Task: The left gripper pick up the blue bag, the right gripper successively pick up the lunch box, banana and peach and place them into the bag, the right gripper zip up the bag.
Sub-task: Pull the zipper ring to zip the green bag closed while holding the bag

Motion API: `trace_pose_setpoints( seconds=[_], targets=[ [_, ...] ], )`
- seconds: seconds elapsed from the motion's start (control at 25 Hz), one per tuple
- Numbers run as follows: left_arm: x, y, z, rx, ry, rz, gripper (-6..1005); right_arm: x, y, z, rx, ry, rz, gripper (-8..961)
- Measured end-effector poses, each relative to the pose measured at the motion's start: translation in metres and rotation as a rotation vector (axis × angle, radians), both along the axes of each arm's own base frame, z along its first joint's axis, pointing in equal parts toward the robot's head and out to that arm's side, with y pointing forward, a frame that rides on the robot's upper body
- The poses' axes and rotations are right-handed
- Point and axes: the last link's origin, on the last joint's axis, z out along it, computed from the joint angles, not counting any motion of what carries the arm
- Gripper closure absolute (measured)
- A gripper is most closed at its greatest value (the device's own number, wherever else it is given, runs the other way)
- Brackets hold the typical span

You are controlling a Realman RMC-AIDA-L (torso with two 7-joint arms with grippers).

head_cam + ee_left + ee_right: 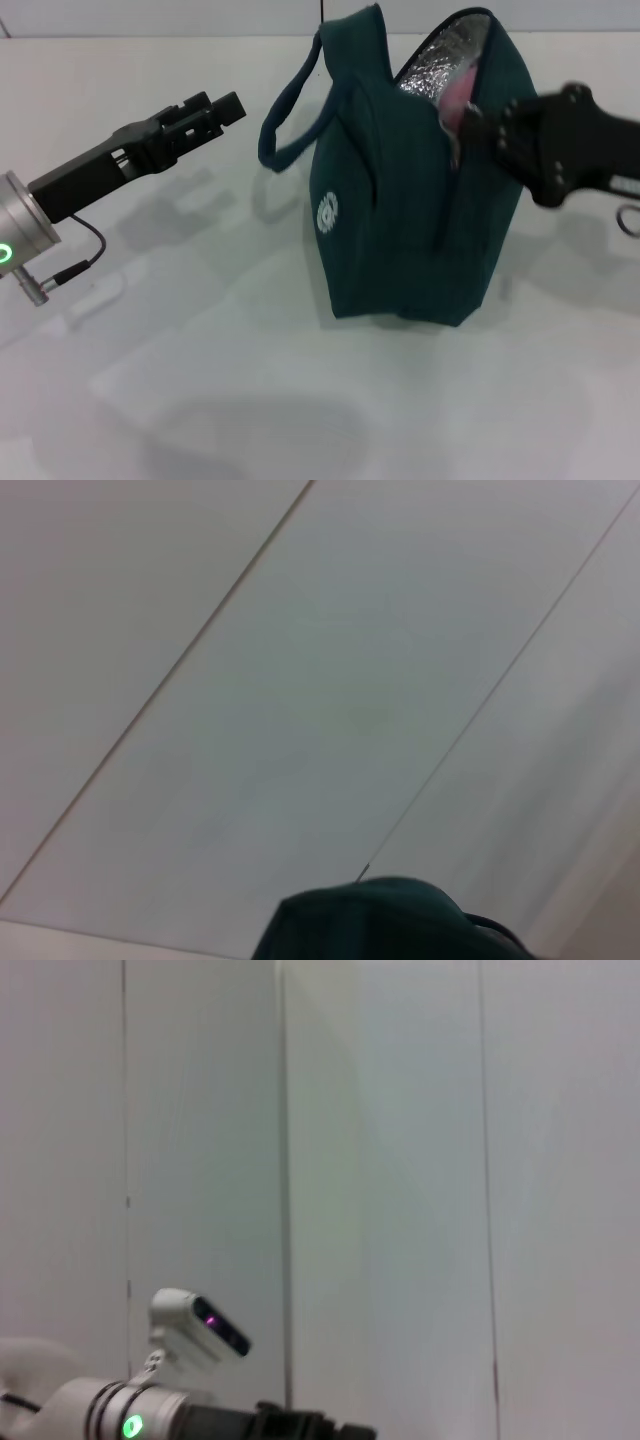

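Teal fabric blue bag (400,230), crinkled foil lining, possibly peach (458,92) inside

The blue bag (400,200) stands upright on the white table (200,400).

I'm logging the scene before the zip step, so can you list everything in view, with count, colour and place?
blue bag: one, dark teal-blue, standing upright on the table at centre, top open at the right end, silver lining showing.
loop handle: one seen, same teal-blue, arching off the bag's left side.
round logo: one, white, on the bag's left face.
pink thing: one, pink, inside the bag's opening; it may be the peach, mostly hidden.
table: one, white, under everything.
left gripper: one, black, raised left of the bag, apart from the handle, holding nothing.
right gripper: one, black, at the open right end of the bag's top.
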Motion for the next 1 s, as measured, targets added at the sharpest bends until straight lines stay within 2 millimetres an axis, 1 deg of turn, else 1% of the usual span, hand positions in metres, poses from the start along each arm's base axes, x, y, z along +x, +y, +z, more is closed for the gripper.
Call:
trace_pose_setpoints(
  seconds=[0.2, 0.32, 0.44, 0.68, 0.8, 1.0],
  targets=[
    [-0.001, -0.001, 0.0, -0.002, 0.0, 0.001, 136, -0.014, 0.016, -0.001, 0.016, 0.001, 0.011, 942],
    [0.001, -0.004, 0.0, -0.012, -0.007, -0.018, 136, -0.021, 0.021, -0.001, 0.018, 0.0, 0.019, 942],
    [0.003, -0.01, 0.004, -0.025, -0.024, -0.054, 136, -0.026, 0.021, -0.007, -0.012, 0.003, 0.036, 942],
    [-0.001, -0.025, 0.02, -0.11, -0.043, -0.09, 135, -0.036, 0.014, -0.021, -0.081, -0.003, 0.083, 942],
    [-0.003, -0.031, 0.016, -0.164, -0.014, -0.102, 135, -0.041, 0.013, -0.026, -0.102, -0.008, 0.098, 942],
    [-0.006, -0.04, -0.001, -0.273, 0.033, -0.091, 134, -0.046, 0.013, -0.031, -0.116, -0.021, 0.111, 942]
  ],
)
